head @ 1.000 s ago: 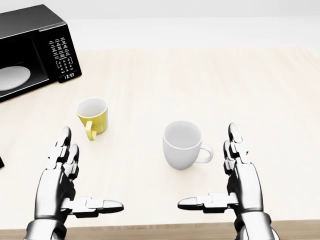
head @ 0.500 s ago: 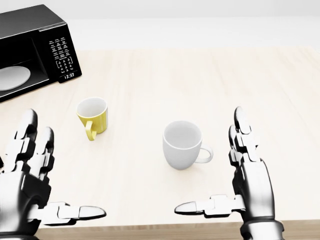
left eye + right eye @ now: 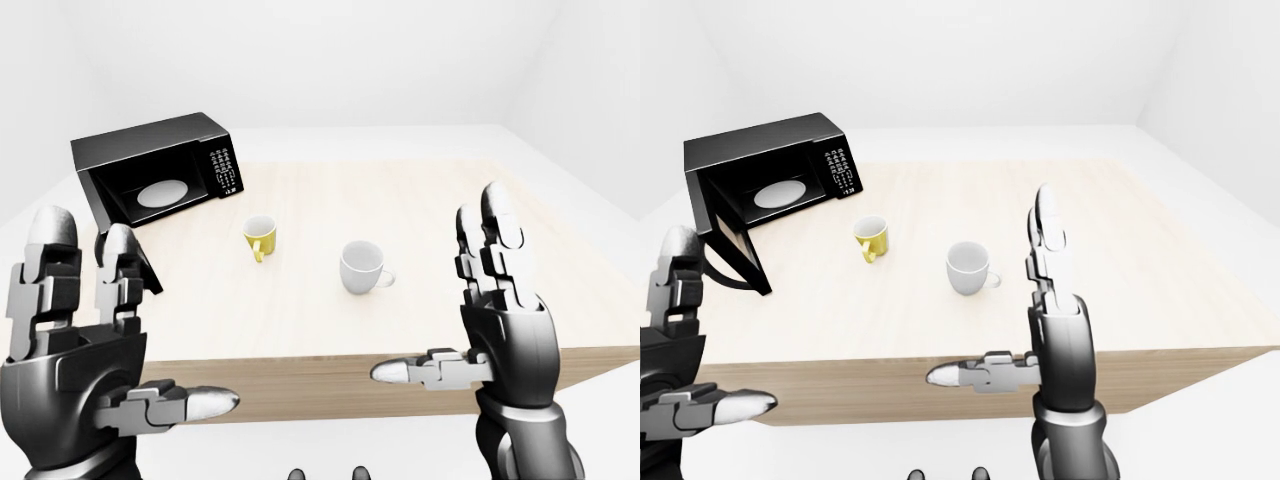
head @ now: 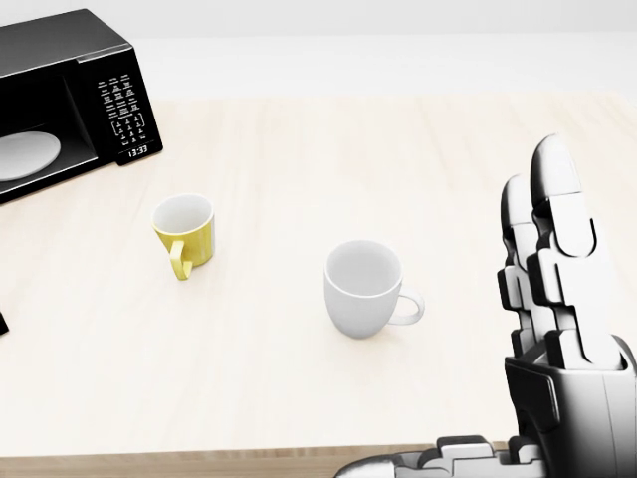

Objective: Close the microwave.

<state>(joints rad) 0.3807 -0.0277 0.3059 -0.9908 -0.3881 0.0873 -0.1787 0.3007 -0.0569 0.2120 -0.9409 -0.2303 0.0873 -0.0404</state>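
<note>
We see the microwave standing on the bench with its door swung wide, hanging off the cabinet's left edge in the right-eye view, and a white turntable plate showing inside. It lies well beyond our left hand, up and slightly right of it in the left-eye view, and far up and left of our right hand; neither hand touches it. The open door's lower corner shows just past the left hand's raised fingers in that view, though we cannot tell how near it really is.

Both hands are released: fingers straight and upright, thumbs pointing inward toward each other, nothing held. They hover at the bench's near edge, well apart.

Between the hands and farther out sit a yellow mug and a white mug, the yellow one nearer the microwave, the white one nearer our right hand.

Against the head view of half a second ago, our left hand has gone out of that picture entirely, and our right hand has risen and moved right, now looming large along the right edge. The microwave and both mugs sit where they were, so the camera has not moved.
</note>
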